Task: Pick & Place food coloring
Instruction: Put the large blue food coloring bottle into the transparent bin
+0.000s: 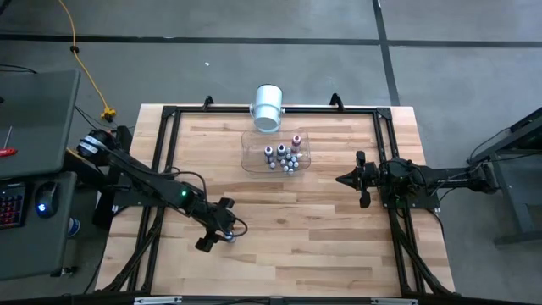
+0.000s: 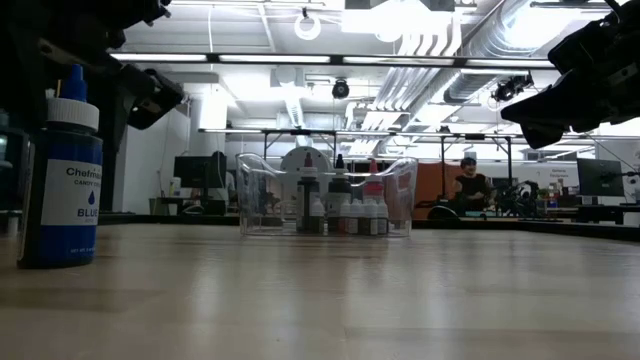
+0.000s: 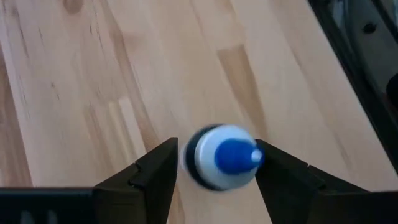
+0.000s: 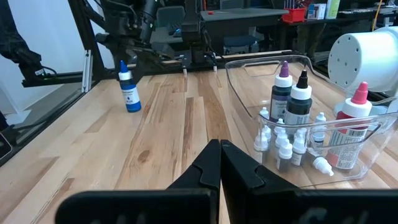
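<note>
Well apart from the clear tub (image 1: 276, 152), toward the near left of the table (image 1: 339, 246), the blue bottle (image 1: 229, 236) stands upright, its long axis vertical. Left gripper (image 3: 213, 163) hangs directly above it, fingers about half open either side of the cap and not touching it. Right gripper (image 4: 220, 163), fingers pressed together and empty, waits beside the tub, where the other bottles (image 4: 292, 140) stand.

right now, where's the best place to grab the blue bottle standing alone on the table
Probably the body just under the cap. The blue bottle stands upright on the table, so come straight down from above. The left gripper hangs over it, fingers open on either side; its round, straight sides suit a pinch.
</note>
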